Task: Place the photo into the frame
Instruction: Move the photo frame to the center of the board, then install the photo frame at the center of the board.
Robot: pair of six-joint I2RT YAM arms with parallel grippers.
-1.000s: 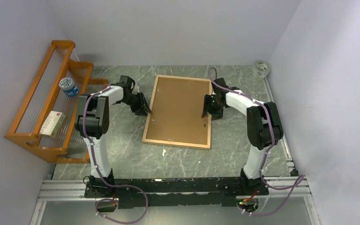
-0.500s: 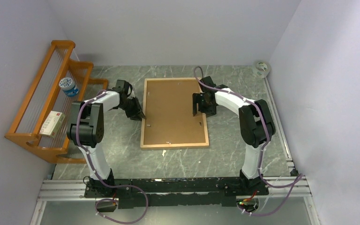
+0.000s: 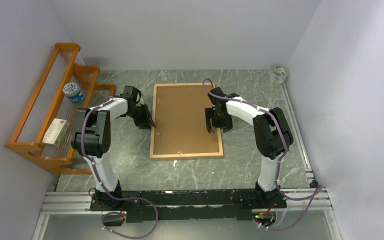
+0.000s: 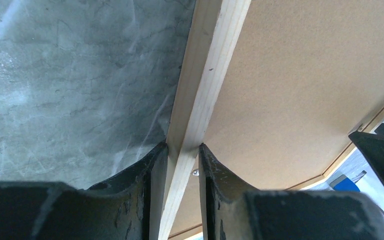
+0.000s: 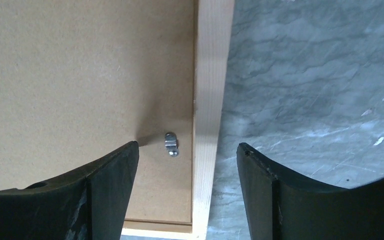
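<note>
While the frame (image 3: 186, 155) lies back-up on the surface (image 3: 190, 172), the left gripper (image 3: 150, 123) is at its left rail, the right gripper (image 3: 213, 127) at its right; left wrist: jaws clamp that light-wood rail; right wrist: jaws spread wide, metal clip (image 5: 171, 143) and rail between them.

The left pincer (image 4: 183, 147) has its two black fingers (image 4: 152, 170) closed on the light-wood rail of the frame (image 4: 205, 75), one pressing each side of the rail. The rail runs from the top of the view down between them, slanting slightly left. Left of it lies the grey marbled worktop (image 4: 70, 75); right of it, the brown board (image 4: 300, 85) fills the frame. A small metal clip (image 4: 195, 172) sits on the board just beside the right-hand finger. At the far right edge a black pointed shape (image 4: 380, 152) juts in over the frame's opposite rail, with a blue patch (image 4: 347, 182) just below it, too small to identify.
</note>
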